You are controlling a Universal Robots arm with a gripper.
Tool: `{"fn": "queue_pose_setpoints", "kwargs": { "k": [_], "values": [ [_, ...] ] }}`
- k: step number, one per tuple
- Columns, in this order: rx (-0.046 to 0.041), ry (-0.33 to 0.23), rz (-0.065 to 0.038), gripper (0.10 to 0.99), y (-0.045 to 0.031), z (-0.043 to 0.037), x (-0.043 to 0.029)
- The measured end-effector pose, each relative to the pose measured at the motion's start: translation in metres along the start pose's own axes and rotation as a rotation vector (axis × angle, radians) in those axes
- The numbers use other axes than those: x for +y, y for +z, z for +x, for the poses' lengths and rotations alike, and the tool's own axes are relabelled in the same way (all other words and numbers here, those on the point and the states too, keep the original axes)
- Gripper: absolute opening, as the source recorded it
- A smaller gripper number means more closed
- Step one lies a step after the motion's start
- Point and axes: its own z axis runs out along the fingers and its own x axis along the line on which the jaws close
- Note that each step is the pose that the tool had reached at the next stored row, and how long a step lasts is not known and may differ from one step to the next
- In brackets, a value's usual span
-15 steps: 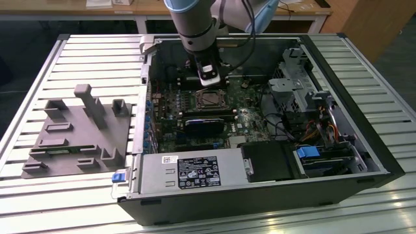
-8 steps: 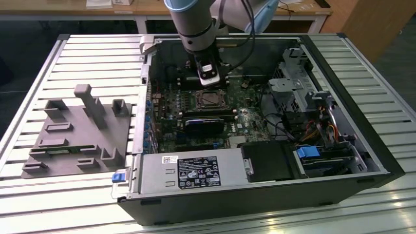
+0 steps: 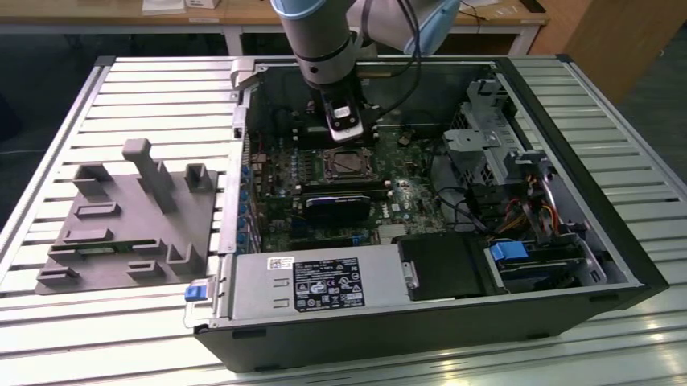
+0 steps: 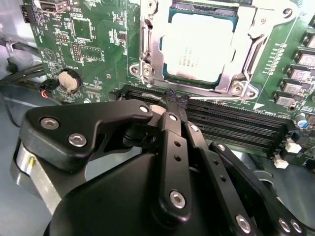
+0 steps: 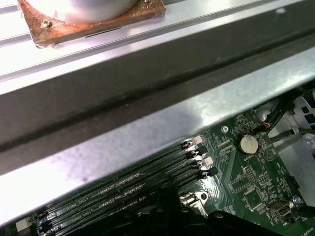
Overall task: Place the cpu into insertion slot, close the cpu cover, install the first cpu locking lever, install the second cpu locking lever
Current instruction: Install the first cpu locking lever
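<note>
Robot arm's gripper [image 3: 350,138] is hanging low over the motherboard [image 3: 273,201] inside an open computer case [image 3: 633,269].

In the second wrist view, the cpu [image 4: 199,46] is sitting in the insertion slot [image 3: 346,165], its dull silver top showing through the window of the cpu cover [image 4: 151,49], which is lying flat over it. The slot is lying toward the motherboard's edge farthest from the power supply [image 3: 311,285]. The black fingers [image 4: 174,142] are meeting at their tips, gripping nothing, close above the memory slots [image 4: 231,123] just beside the cover's edge. A grey fixture block [image 3: 129,217] is resting on the slatted table [image 3: 64,338], beside the case at the exterior view's left.
</note>
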Motion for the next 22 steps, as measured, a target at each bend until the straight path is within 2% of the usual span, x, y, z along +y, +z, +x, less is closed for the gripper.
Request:
{"fn": "queue_pose_setpoints", "kwargs": {
  "k": [6,9,14,22],
  "values": [
    [0.0260,-0.093,-0.017,0.102,0.0006,0.0001,-0.0001],
    [0.0334,-0.120,-0.022,0.102,0.0010,0.0000,-0.0001],
    [0.0347,-0.125,-0.023,0.102,0.0025,-0.0036,0.0013],
    [0.0321,-0.120,-0.020,0.102,0.0026,-0.0041,0.0012]
  ]
}}
